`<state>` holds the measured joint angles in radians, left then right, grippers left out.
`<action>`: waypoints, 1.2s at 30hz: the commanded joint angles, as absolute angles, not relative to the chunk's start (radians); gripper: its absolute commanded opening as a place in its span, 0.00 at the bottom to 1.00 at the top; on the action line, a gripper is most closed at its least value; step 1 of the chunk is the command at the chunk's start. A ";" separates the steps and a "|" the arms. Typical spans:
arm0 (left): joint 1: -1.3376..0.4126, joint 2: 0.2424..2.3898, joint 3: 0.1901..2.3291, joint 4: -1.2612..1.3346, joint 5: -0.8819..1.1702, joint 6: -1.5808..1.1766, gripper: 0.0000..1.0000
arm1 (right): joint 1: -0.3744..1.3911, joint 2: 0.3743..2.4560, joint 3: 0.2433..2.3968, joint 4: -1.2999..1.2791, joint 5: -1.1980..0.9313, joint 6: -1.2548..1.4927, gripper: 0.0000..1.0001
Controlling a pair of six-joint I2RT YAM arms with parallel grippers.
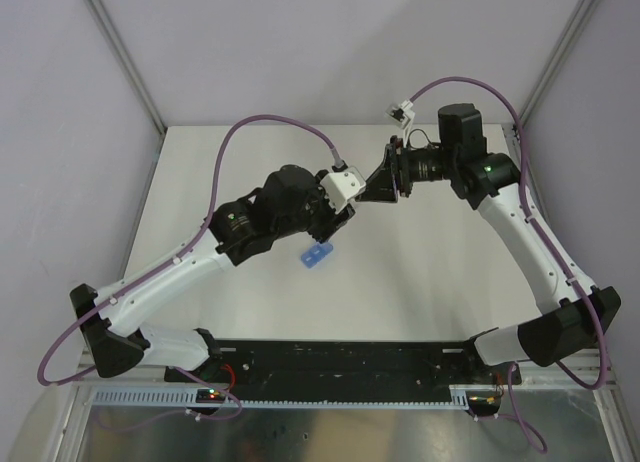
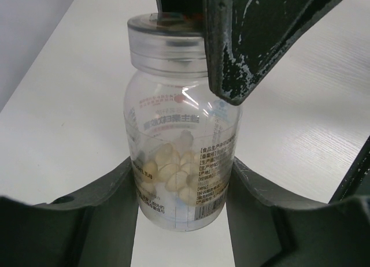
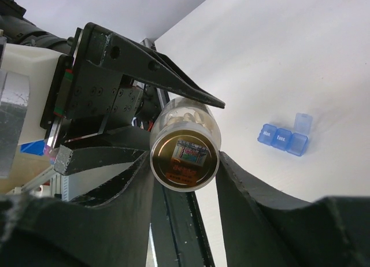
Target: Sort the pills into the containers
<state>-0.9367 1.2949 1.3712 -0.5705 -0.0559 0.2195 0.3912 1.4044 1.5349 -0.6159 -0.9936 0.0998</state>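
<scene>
A clear bottle (image 2: 179, 128) holding pale cream pills (image 2: 170, 169) is held above the table, with my left gripper (image 2: 183, 180) shut on its lower body. My right gripper (image 3: 185, 160) meets it from the other end; its jaws press on both sides of the bottle's cap (image 3: 185, 156), and one of its fingers (image 2: 243, 47) lies over the cap in the left wrist view. The containers (image 1: 317, 255), a blue strip of three joined compartments, lie on the table below the grippers. The containers (image 3: 283, 138) have one lid standing open. From above, both grippers meet near the table's middle.
White tabletop (image 1: 440, 282) with grey walls at the back and sides. A black rail (image 1: 340, 362) with the arm bases runs along the near edge. Purple cables (image 1: 280, 122) arch over both arms.
</scene>
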 commanded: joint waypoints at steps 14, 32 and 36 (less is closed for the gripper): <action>-0.872 1.192 1.303 -0.594 0.818 0.229 0.00 | 0.468 1.260 1.537 -0.778 -1.033 -0.482 0.13; -0.865 1.186 1.305 -0.605 0.625 0.236 0.00 | 0.548 1.233 1.596 -0.972 -0.904 -0.628 0.97; -0.865 1.191 1.317 -0.605 0.558 0.241 0.00 | 0.548 1.218 1.601 -0.962 -0.903 -0.582 0.99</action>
